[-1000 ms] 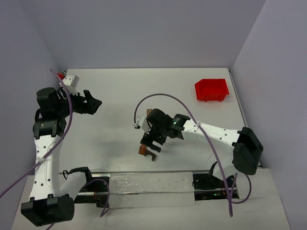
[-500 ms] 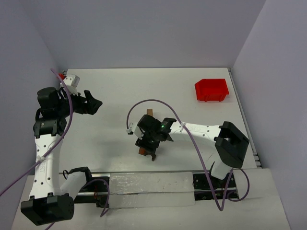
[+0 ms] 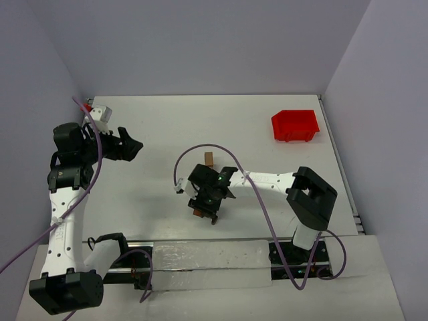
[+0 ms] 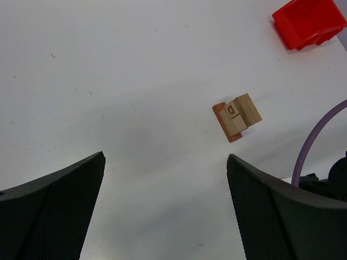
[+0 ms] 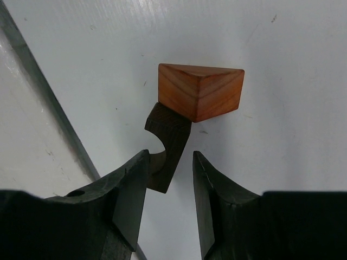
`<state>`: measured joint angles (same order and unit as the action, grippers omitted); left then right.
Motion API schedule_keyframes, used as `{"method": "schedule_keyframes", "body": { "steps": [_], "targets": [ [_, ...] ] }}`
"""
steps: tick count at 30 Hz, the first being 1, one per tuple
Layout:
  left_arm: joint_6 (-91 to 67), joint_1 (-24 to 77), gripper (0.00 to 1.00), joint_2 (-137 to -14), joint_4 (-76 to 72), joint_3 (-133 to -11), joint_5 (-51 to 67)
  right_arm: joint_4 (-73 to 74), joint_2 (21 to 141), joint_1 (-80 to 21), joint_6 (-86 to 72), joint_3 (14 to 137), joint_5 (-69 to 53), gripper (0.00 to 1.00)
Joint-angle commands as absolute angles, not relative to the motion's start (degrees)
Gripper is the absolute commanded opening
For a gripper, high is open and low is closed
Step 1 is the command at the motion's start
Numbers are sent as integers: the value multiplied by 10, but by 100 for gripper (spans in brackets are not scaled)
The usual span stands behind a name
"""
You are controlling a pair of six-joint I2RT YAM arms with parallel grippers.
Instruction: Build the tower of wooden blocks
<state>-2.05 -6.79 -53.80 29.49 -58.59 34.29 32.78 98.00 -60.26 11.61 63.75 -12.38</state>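
A dark brown arch block [image 5: 169, 127] lies on the white table beside a reddish-orange wedge-shaped block [image 5: 200, 91], and the two touch. My right gripper [image 5: 169, 157] straddles the arch's lower leg. Its left finger [image 5: 133, 184] is against the wood, and a gap still shows at its right finger. From above, this gripper [image 3: 207, 206] hangs over the reddish block [image 3: 198, 212]. The tower [image 4: 237, 115], a short stack of tan blocks on a reddish base, stands just behind at mid-table [image 3: 209, 158]. My left gripper [image 4: 165, 157] is open and empty, raised at the far left [image 3: 132, 144].
A red plastic bin [image 3: 295, 125] sits at the back right, also in the left wrist view's top corner [image 4: 309, 21]. A metal rail [image 3: 200, 257] runs along the near table edge, close to the arch. A purple cable [image 4: 317, 138] loops over the right arm.
The right arm swung left and came down over the arch, and its jaws narrowed around it. The left arm stayed put.
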Motion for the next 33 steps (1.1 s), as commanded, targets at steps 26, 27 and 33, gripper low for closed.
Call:
{"method": "schedule_keyframes", "body": {
  "steps": [26,27,33],
  "targets": [
    [-6,-69,99,-538,284,-586,361,335,994,-627,155,637,-117,35],
    [-7,-69,99,-538,282,-585,361,334,993,-627,156,636,-114,28],
    [-20,-69,99,-537,275,-578,365,339,973,-626,188,632,-93,0]
  ]
}}
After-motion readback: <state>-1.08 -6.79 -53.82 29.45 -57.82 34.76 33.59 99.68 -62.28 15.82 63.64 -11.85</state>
